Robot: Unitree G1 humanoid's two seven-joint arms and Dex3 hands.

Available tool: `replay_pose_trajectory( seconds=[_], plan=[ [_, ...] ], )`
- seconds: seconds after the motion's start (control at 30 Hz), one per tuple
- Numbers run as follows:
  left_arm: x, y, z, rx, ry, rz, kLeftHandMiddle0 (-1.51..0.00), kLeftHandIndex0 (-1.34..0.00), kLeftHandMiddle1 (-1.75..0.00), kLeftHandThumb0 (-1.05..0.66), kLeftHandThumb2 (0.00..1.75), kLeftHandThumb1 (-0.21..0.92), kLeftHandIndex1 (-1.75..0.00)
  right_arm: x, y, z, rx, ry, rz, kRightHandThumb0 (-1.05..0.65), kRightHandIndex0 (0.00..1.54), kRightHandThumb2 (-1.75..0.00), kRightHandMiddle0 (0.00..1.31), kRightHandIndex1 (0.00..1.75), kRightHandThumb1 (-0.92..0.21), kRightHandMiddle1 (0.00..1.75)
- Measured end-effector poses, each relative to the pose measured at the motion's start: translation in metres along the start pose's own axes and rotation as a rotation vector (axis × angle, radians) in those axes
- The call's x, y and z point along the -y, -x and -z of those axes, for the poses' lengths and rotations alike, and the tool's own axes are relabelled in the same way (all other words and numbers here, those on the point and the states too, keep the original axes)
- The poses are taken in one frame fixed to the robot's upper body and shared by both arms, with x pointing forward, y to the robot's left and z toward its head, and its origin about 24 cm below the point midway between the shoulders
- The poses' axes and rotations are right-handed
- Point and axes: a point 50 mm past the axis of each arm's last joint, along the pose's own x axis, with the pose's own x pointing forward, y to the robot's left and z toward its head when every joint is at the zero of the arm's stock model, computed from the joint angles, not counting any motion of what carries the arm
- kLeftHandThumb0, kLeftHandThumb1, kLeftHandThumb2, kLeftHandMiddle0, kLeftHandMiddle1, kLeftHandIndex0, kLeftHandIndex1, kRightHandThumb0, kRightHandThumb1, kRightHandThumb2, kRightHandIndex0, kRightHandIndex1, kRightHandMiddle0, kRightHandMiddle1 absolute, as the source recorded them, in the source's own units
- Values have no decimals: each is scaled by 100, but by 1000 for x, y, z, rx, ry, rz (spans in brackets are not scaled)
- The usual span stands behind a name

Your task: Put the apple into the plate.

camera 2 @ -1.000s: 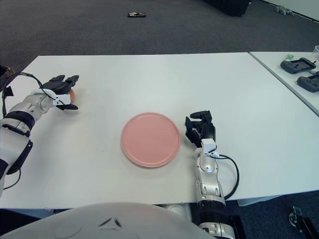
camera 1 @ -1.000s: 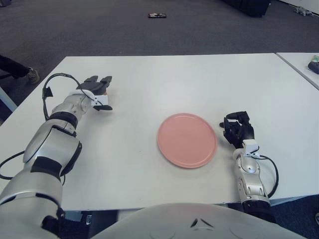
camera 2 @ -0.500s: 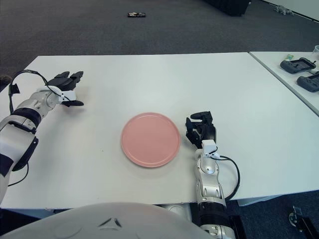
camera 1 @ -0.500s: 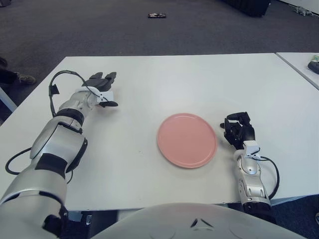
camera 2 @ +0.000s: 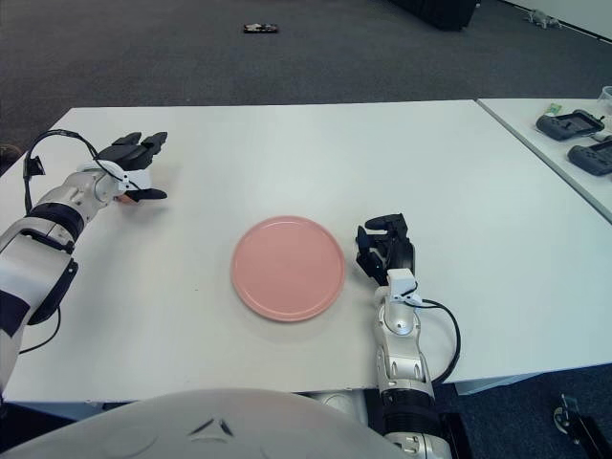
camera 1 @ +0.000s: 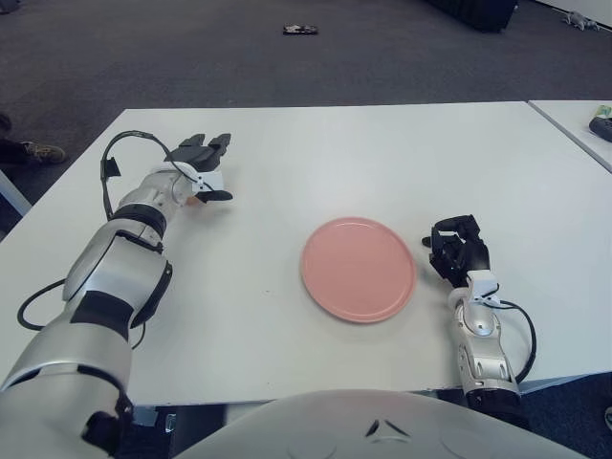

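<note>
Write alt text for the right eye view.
The robot's left hand reaches over the far left of a white table, fingers spread above a mostly hidden apple. An empty pink plate sits at the centre, with the right hand just to its right.

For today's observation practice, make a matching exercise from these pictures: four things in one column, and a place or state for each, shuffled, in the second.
Things:
1. plate
2. left hand
3. right hand
4. apple

Places or states:
A. just right of the plate, idle
B. far left of the table, fingers spread
C. pink, holds nothing, mid-table
D. mostly hidden under a hand

Pairs: 1-C, 2-B, 3-A, 4-D
</note>
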Motion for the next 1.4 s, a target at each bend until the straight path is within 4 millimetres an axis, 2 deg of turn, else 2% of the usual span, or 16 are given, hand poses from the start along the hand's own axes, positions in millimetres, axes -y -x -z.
replay_pose_trajectory(
  seconds=[0.37,0.47,0.9,1.4],
  plan=[
    [0,0,4,-28,-6,4,-4,0,-11,-105,64,55,0,3,0,1,-4,-1,9,-35,51,-63,23,122,-85,175],
    [0,1,5,-36,-12,6,-1,0,-18,-105,61,57,0,3,0,1,-4,-1,11,-35,50,-61,22,121,-86,175],
    [-3,6,22,-109,-65,15,0,0,-23,-105,59,61,0,5,-1,0,3,0,8,-35,50,-58,21,121,-89,175],
    [-5,10,35,-175,-78,40,0,0,-18,-102,63,54,0,5,-1,0,4,2,5,-34,50,-55,20,121,-90,175]
  ],
)
